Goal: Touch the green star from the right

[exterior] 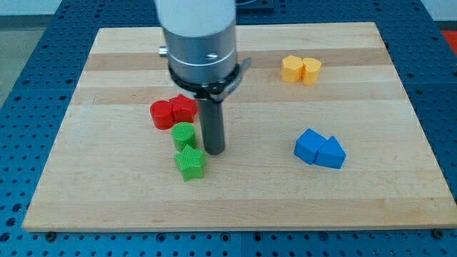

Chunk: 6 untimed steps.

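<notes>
Green star (190,163): lower centre-left of the board (371,207), touching the green cylinder (183,135) above; no clear long axis or heading.
My tip (214,152): just right and slightly above the star; contact unclear.
Claw: none, bare rod, holding nothing.

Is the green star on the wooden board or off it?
On it. The green star lies flat on the wooden board, well inside its edges, below the green cylinder; my tip stands just right of it.

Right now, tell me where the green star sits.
The green star lies left of centre on the board, directly below the green cylinder; my tip stands just to its upper right.
</notes>
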{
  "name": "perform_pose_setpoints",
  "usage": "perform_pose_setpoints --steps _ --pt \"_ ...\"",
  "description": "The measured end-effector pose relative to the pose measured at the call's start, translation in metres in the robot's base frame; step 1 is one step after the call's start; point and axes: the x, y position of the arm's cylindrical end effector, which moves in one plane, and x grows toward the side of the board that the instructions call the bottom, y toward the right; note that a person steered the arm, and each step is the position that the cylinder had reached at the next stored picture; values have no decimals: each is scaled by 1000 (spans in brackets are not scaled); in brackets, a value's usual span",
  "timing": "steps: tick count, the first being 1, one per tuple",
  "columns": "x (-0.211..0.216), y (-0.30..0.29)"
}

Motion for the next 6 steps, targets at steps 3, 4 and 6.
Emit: perform_pose_setpoints --steps 3,4,6 --pt "38 -3" --pt "37 -3" --pt "29 -17"
